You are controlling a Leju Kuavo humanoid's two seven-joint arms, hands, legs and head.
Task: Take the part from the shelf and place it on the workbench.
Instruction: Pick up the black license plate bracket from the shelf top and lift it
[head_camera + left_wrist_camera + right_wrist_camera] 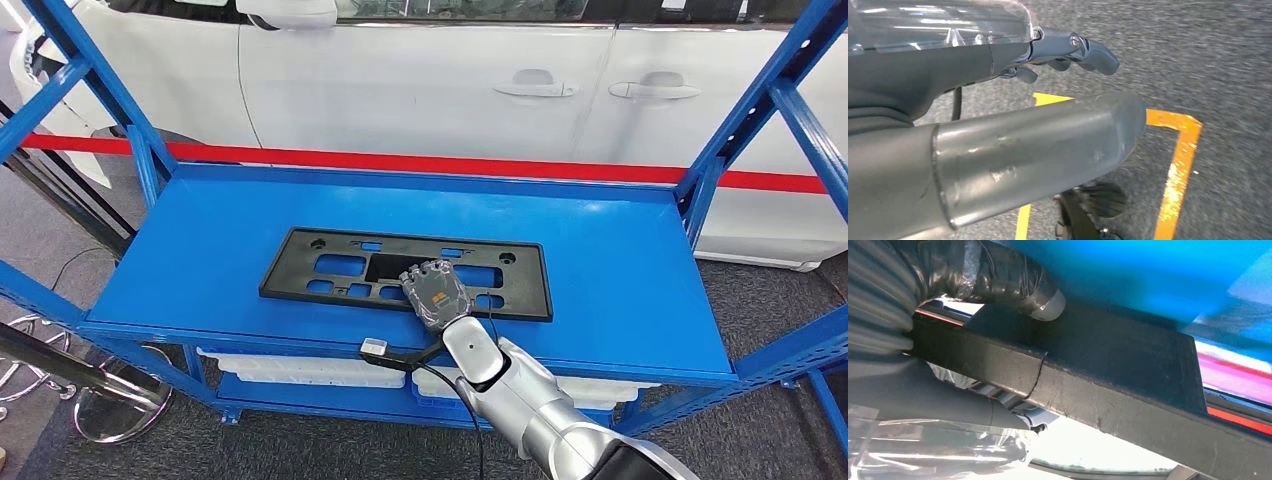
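The part (405, 272), a flat black plate with cut-outs, lies lengthwise in the middle of the head view on the blue shelf (620, 290). Its near long edge runs just back from the shelf's front lip; bare blue board lies open to the left, right and behind it.

The right hand (436, 292) reaches up from the lower centre of the frame and sits over the part's near edge, right of its middle. Its back faces the camera, so the fingers underneath and the cut-outs below them are hidden. In the right wrist view the part (1108, 375) crosses the frame as a thick dark bar, cut off at the lower right; the taped thumb (1045, 304) presses on its underside at upper centre, and the fingers lie behind the bar at left, on its upper side, so the hand clamps the edge between them. The rest of that hand is blurred behind clear plastic wrap.

The left hand (1068, 52) hangs over grey carpet, at the top of its wrist view. Its fingers are curled inward with nothing in them. An orange floor line (1178, 165) runs at lower right.

Blue posts (745, 110) frame both sides of the head view, slanting in; a white car (430, 80) stands close behind the shelf.
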